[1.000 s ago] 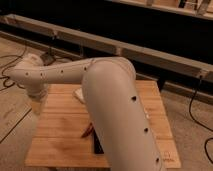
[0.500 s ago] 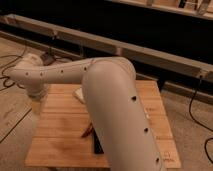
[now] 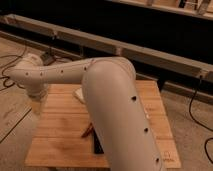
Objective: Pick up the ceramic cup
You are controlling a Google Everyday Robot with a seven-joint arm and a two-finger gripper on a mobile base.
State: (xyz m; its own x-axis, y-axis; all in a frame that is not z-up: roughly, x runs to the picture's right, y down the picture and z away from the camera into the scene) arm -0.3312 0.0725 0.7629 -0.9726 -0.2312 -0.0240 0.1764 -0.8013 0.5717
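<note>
A pale sliver, perhaps the ceramic cup (image 3: 78, 93), shows beside the arm (image 3: 112, 100) on the counter (image 3: 55, 125). I cannot make out the pincer, so I cannot tell its state.

A wooden table (image 3: 57, 125) holds a pale flat object (image 3: 78, 93), a reddish item (image 3: 88, 131) and a dark slab (image 3: 98, 146); a cable (image 3: 192, 102) hangs nearby.

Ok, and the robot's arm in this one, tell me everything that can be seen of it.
The arm is a thick, smooth off-white shell, plastic by its look, with rows of small dark dots. A fat segment rises from the bottom edge to a rounded joint over the wooden table; a slimmer one runs left to a rounded elbow beyond the table's left edge. It hides much of the tabletop; contact with it cannot be told. The gripper cannot be made out, so its state cannot be told.
</note>
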